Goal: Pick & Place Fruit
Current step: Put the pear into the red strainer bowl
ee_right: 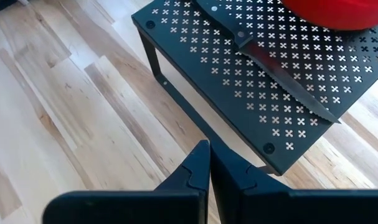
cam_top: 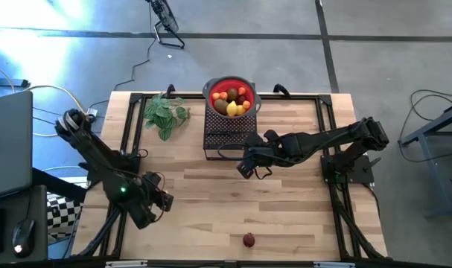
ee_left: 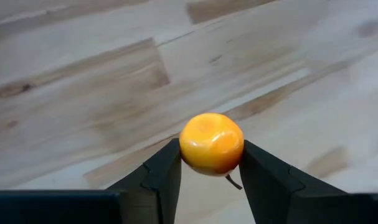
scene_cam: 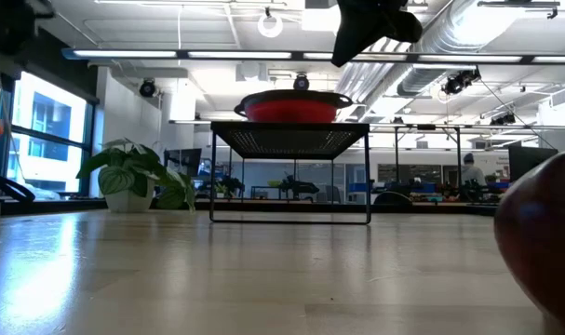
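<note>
left pincer (ee_left: 210, 171): pinching small orange fruit (ee_left: 211, 142) across its middle | fruit judged light, smooth, slippery | right pincer (ee_right: 208, 163): pressed together, empty, beside rack (ee_right: 251, 93)

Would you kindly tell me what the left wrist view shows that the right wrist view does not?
Only the left wrist view: the left hand closed on a small orange fruit above the table. Only the right wrist view: the shut right hand, the black perforated rack, a knife on it, and the red bowl. Both: the wooden table.
</note>
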### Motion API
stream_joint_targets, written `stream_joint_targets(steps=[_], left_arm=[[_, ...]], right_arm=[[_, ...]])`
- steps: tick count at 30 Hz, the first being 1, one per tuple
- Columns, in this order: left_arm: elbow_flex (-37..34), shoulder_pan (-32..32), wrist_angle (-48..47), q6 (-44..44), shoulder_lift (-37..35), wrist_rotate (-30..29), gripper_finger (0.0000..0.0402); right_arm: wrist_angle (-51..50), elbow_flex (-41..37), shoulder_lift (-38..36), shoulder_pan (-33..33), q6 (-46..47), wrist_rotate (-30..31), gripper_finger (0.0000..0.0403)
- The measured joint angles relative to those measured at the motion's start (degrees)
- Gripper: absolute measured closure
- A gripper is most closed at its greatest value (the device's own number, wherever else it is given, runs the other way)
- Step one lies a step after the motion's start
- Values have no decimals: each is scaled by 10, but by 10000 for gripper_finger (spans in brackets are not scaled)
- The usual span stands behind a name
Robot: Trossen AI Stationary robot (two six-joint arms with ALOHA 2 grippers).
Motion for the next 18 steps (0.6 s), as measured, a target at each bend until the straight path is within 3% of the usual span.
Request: stream_joint_targets(steps=[10, 18], left_arm=[[0, 0, 25, 53, -99, -99, 259], [0, 0, 137, 168, -154, -249, 259]], right_arm=[[0, 0, 0, 0, -27, -10, 398], [-5, 0, 0, 0, -70, -21, 398]])
